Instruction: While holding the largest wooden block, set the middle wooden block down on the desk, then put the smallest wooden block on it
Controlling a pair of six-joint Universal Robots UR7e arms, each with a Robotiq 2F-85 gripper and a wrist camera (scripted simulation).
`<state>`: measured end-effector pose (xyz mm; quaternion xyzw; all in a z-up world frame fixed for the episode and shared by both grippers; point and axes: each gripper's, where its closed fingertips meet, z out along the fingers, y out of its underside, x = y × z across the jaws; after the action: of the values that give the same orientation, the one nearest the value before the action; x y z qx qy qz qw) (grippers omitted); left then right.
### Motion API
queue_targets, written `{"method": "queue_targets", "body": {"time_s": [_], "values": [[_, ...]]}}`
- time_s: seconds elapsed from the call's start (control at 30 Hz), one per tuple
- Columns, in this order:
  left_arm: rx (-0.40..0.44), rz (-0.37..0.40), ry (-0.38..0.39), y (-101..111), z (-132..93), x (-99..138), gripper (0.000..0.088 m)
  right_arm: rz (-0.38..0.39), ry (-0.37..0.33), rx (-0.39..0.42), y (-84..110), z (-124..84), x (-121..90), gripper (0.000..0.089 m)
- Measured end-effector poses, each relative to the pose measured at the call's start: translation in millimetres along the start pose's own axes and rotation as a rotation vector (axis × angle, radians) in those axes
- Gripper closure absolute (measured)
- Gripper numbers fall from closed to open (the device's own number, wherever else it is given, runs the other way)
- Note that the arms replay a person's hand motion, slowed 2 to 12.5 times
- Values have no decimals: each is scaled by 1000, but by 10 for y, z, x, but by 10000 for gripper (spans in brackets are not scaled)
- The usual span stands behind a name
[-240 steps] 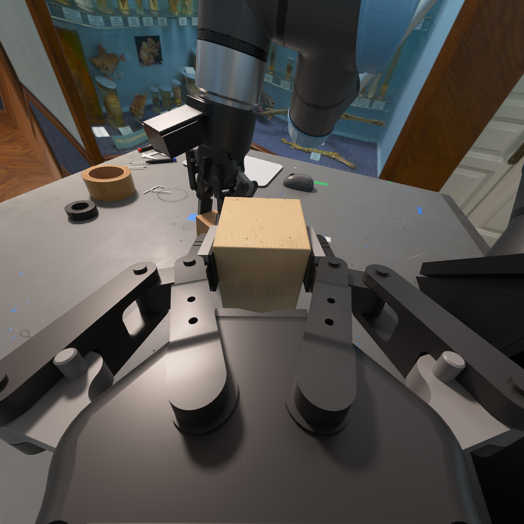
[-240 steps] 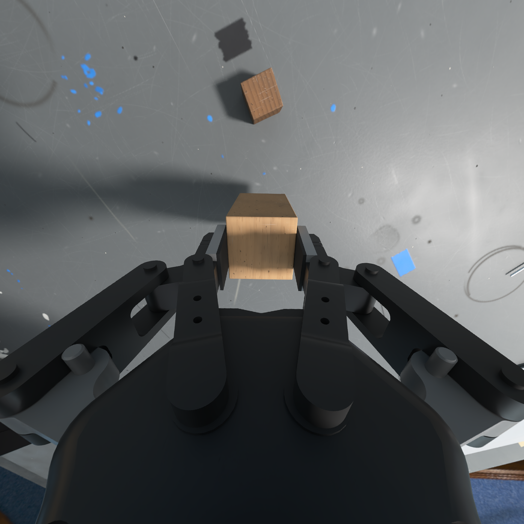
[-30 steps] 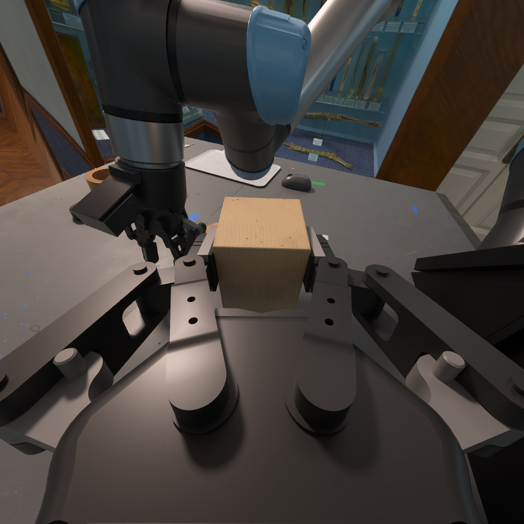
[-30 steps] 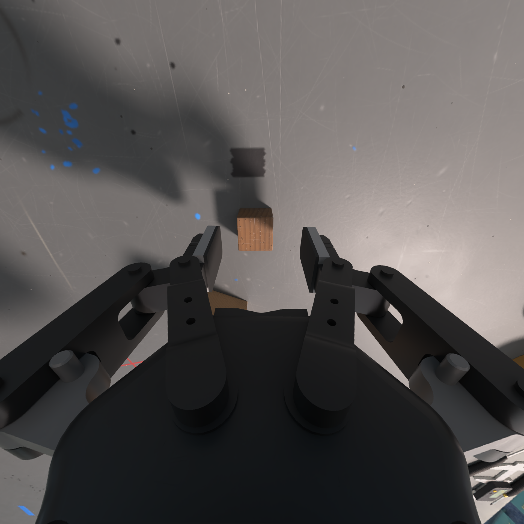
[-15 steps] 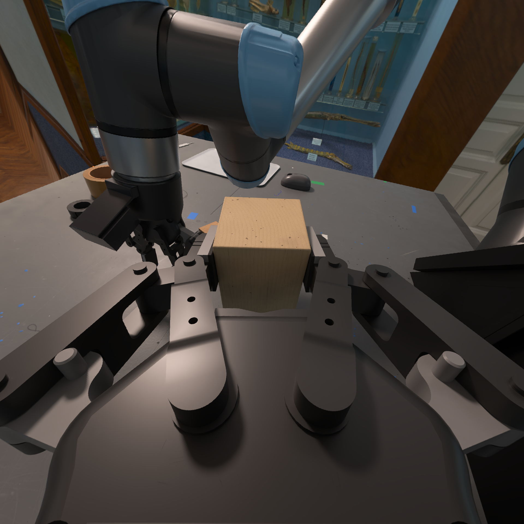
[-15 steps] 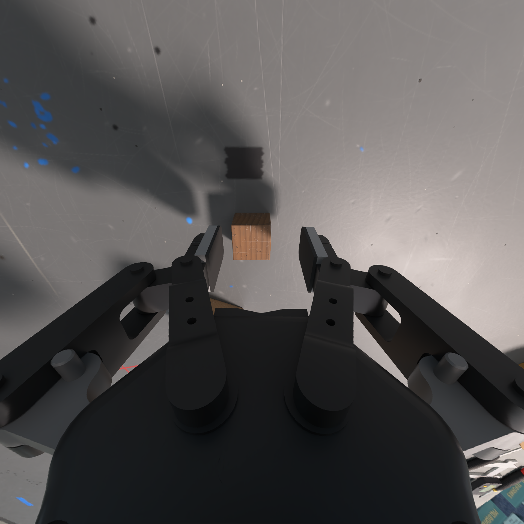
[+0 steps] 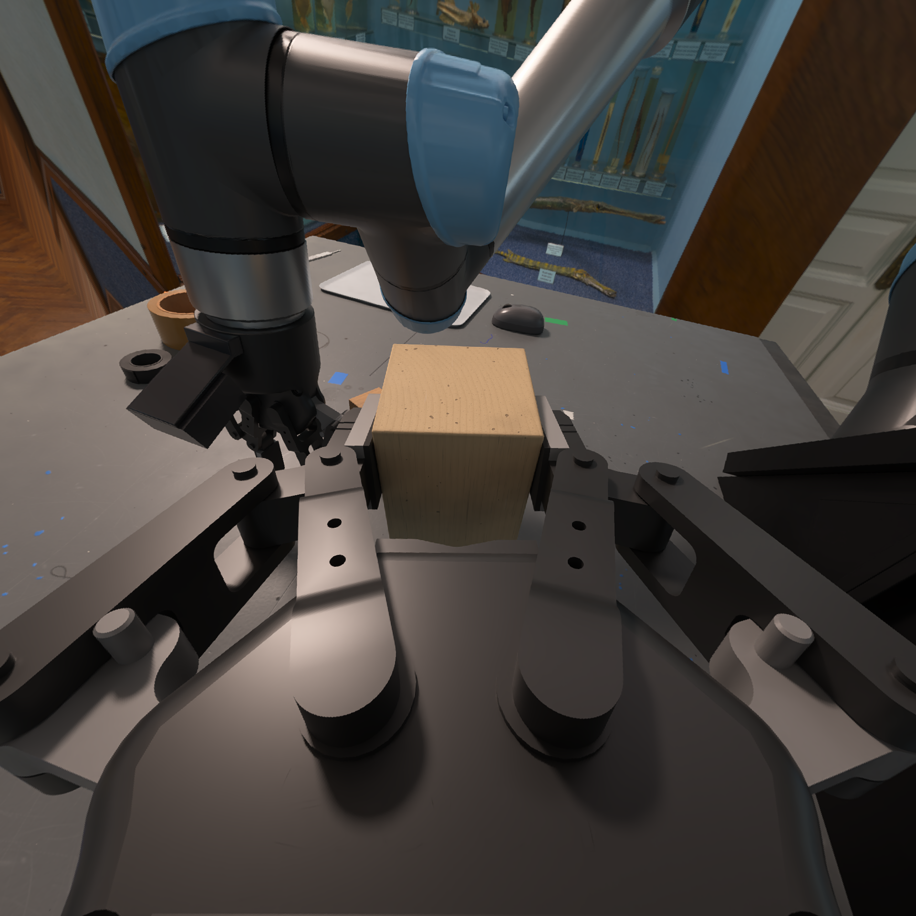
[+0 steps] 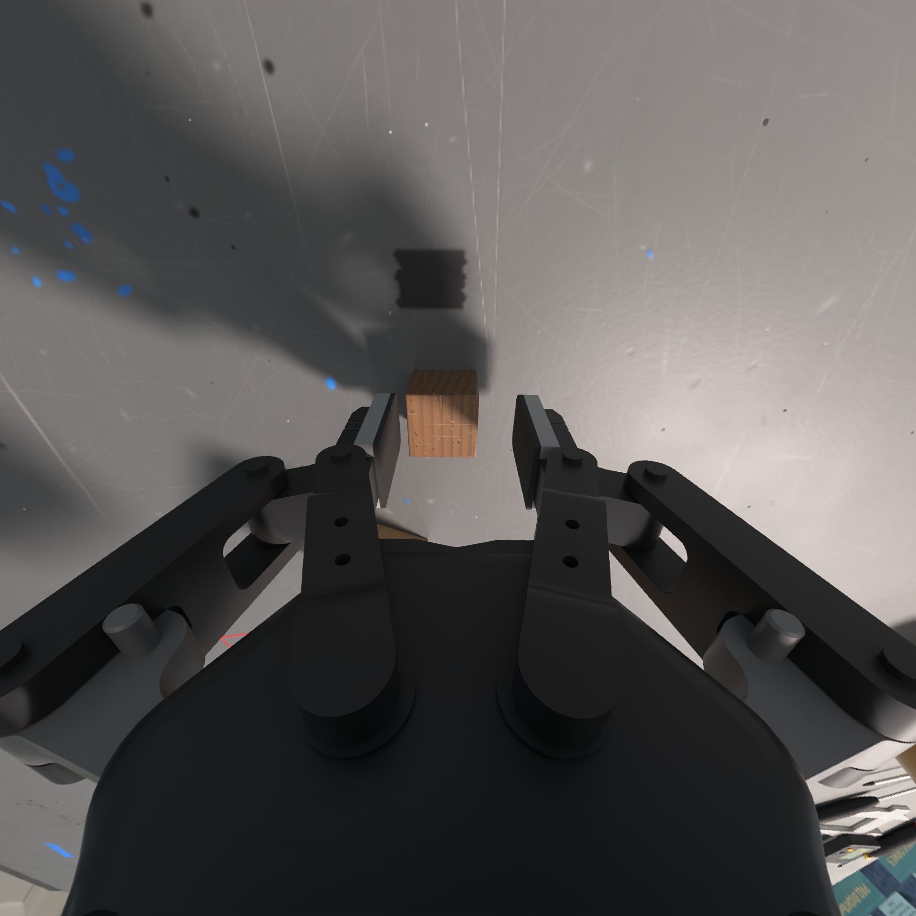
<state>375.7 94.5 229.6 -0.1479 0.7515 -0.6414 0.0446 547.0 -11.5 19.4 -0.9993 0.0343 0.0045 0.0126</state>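
1. Left pincer (image 7: 455, 448) is clenched on the largest wooden block (image 7: 453, 436), pads flat against its two side faces; the block sits square between them, held above the grey desk (image 7: 644, 396). The "keep holding" condition is met as far as the left wrist view shows.

2. My right pincer (image 8: 455, 446) is released, jaws spread and nothing between the pads. It points down at the desk (image 8: 694, 248) with the smallest wooden block (image 8: 442, 414) framed in the gap, nearer the left finger (image 8: 384, 441) than the right. Neither pad touches it, as far as I can tell.

3. Middle wooden block: only a tan corner (image 8: 396, 531) shows below the left finger in the right wrist view, and a brown sliver (image 7: 366, 396) beside the largest block in the left wrist view. Judgement: it is down on the desk and no pincer holds it, so step one looks done. Whether it lies flat I cannot tell.

4. Left to do, by my reading: close on the smallest block, lift, carry it over the middle block, set it on top, let go.

5. Smallest block rests on the desk in the arm's shadow, close to the middle block but not on it.

6. Estimate: roughly half complete; the grasp is not yet made.
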Motion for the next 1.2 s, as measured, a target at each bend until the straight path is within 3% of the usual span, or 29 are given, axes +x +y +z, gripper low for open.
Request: {"method": "queue_targets", "body": {"time_s": [0.57,0.77,1.2], "values": [[0,3,1,-3,3,6,419,3,-17,-17,16,33,-26,507],[3,6,0,-11,-4,9,419,-1,-34,-17,16,38,-53,640],[6,9,-3,-21,-14,8,419,11,-2,26,-21,17,4,640]]}}
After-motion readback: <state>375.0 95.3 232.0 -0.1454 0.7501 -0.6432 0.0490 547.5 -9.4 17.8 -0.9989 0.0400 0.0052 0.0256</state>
